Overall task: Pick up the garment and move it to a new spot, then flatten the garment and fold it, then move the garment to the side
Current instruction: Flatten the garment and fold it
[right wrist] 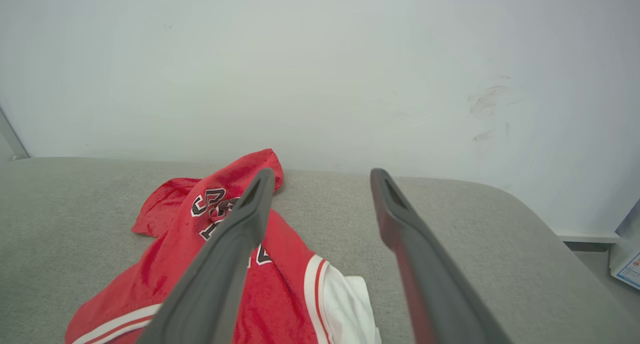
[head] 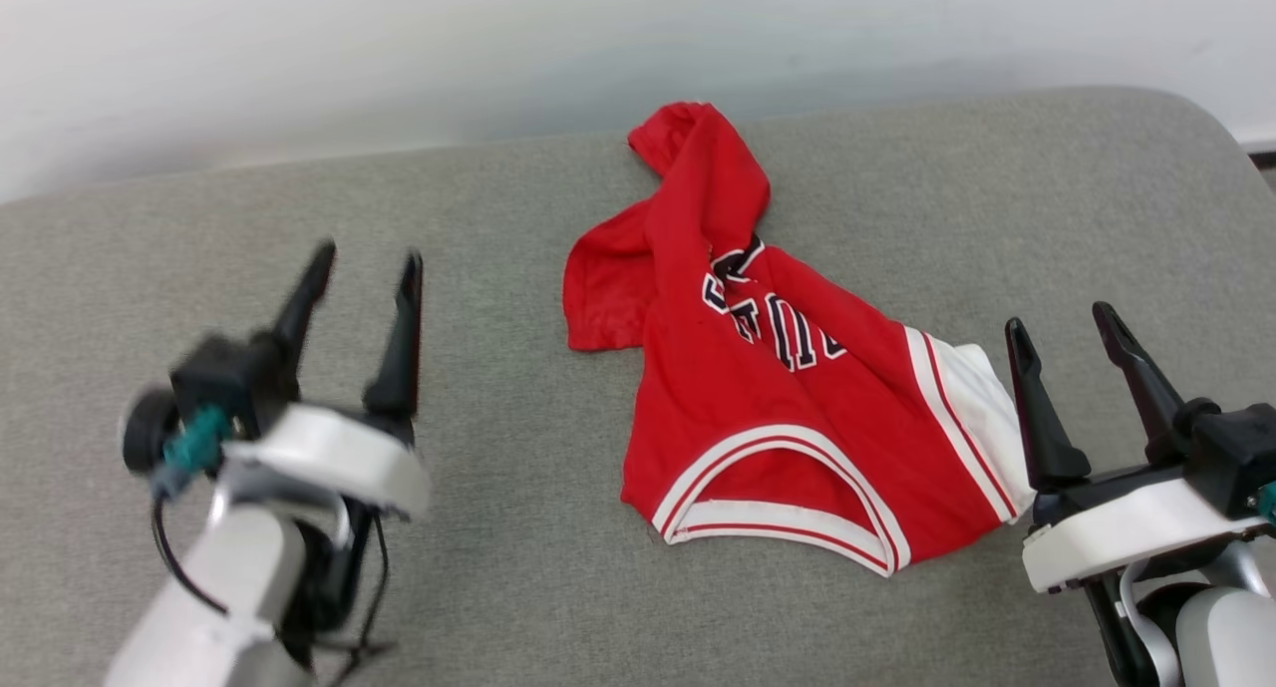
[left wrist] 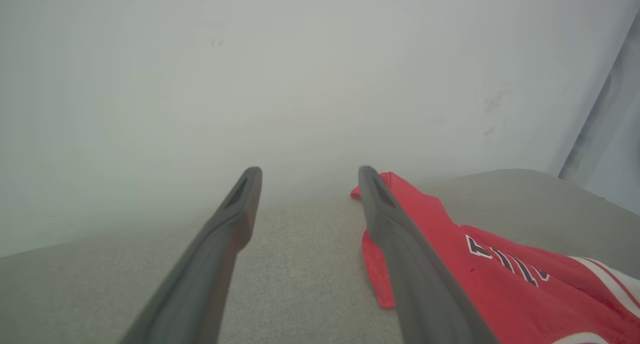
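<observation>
The left claw [head: 367, 258], with its two long dark fingers, is being held as wide open as it goes, and nothing is being gripped by it. It is looking blurry in the head view, so it is probably being moved, well above the soft grey cloth-covered table [head: 498, 527]. It is well apart from the red basketball shirt with white sleeves, striped trim and black letters [head: 778, 398]. The right claw [head: 1060, 320] is being held wide open too, with nothing between its fingers. It is being kept just beside the white sleeve [head: 982, 408], and no touch is being seen.

The shirt is being left bunched up in the middle of the table, between the two claws. Its striped opening [head: 758, 517] is being turned toward the robot, and one red end is being pointed at the pale wall [head: 399, 49].

The shirt is not being held, flattened or folded, so the picking-up step is judged to be in hand. For the next move, a claw is being asked to come down onto an edge and pinch it shut. The sleeve is being offered to the right claw.
</observation>
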Motion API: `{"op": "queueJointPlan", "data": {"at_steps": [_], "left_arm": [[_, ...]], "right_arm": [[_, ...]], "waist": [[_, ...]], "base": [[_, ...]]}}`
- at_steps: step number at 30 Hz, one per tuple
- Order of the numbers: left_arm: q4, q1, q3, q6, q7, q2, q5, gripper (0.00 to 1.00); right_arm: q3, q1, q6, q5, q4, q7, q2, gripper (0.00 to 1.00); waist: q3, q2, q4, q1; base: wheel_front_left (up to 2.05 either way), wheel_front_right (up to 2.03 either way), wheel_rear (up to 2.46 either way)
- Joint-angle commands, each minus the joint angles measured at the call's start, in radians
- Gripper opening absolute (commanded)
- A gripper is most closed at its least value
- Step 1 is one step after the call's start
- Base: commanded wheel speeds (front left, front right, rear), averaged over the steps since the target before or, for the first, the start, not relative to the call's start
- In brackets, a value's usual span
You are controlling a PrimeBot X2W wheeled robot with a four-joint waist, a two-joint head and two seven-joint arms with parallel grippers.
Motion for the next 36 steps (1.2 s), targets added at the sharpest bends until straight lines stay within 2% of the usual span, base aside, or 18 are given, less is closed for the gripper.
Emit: {"op": "queueJointPlan", "data": {"at_steps": [1,7,8,11,16,20,22,26,30,36], "left_arm": [[-0.02,0.039,0.003,0.011,-0.01,-0.01,-0.004,1.0],[-0.112,0.215,0.015,0.065,-0.029,-0.06,-0.018,1.0],[-0.13,0.265,0.003,0.064,-0.031,-0.08,-0.027,1.0],[-0.137,0.276,-0.032,0.051,-0.001,-0.076,-0.018,1.0],[-0.167,0.229,-0.094,0.033,0.153,-0.051,-0.015,1.0],[-0.205,0.16,-0.145,0.039,0.345,-0.032,-0.017,1.0],[-0.217,0.121,-0.165,0.043,0.438,-0.039,-0.029,1.0],[-0.189,0.063,-0.209,0.024,0.571,-0.054,-0.054,1.0],[-0.136,0.013,-0.235,0.012,0.639,-0.062,-0.053,1.0],[-0.053,-0.023,-0.243,0.01,0.654,-0.081,-0.061,1.0]], "right_arm": [[-0.001,0.015,-0.001,0.003,-0.004,0.003,-0.004,1.0],[0.014,0.038,-0.001,0.01,0.002,0.016,-0.007,1.0],[0.019,0.042,-0.001,0.012,0.002,0.022,-0.005,1.0],[0.027,0.043,-0.001,0.012,-0.001,0.028,-0.01,1.0],[0.035,0.039,-0.001,0.008,-0.005,0.035,-0.02,1.0],[0.036,0.026,-0.001,0.007,-0.009,0.036,-0.023,1.0],[0.037,0.018,-0.001,0.007,-0.009,0.034,-0.021,1.0],[0.047,0.007,-0.001,0.007,0.001,0.03,-0.012,1.0],[0.045,-0.01,-0.001,0.019,0.007,0.02,-0.003,1.0],[0.042,-0.02,-0.001,0.014,0.025,0.005,0.003,1.0]], "waist": [[-0.02,0.0,0.018,0.0],[-0.033,0.0,0.027,0.0],[-0.031,0.0,0.028,0.0],[-0.02,0.0,0.027,0.0],[0.007,0.0,0.02,0.0],[0.04,0.0,0.008,0.0],[0.059,0.0,-0.001,0.0],[0.094,0.0,-0.026,0.0],[0.127,0.0,-0.053,0.0],[0.154,0.0,-0.078,0.0]], "base": [[0.0,0.0,0.0],[0.0,0.0,0.0],[0.0,0.0,0.0],[0.0,0.0,0.0],[0.0,0.0,0.0],[0.0,0.0,0.0],[0.0,0.0,0.0],[0.0,0.0,0.0],[0.0,0.0,0.0],[0.0,0.0,0.0]]}}
